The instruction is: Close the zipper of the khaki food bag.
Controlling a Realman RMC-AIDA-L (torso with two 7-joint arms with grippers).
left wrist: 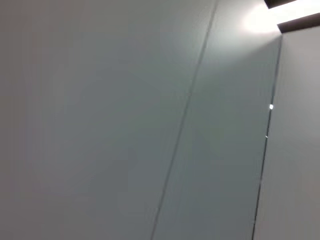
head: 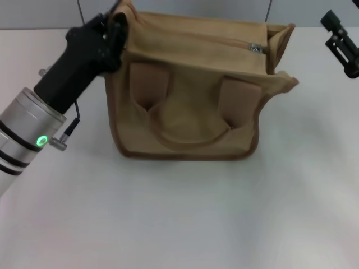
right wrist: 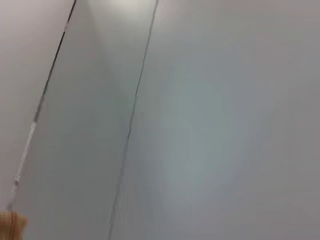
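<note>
The khaki food bag [head: 190, 106] stands upright on the white table in the head view, its one looped handle hanging down its front. The zipper [head: 196, 38] runs along the top, and its silver slider [head: 256, 48] sits near the bag's right end. My left gripper [head: 116, 25] is at the bag's top left corner, shut on the end flap there. My right gripper [head: 336, 35] hangs open and empty to the right of the bag, apart from it. A tan scrap of the bag [right wrist: 10, 224] shows in the right wrist view.
The white table [head: 185, 213] stretches in front of the bag and to both sides. A grey wall stands behind the bag. The left wrist view shows only wall panels [left wrist: 150, 125] and a bright lamp.
</note>
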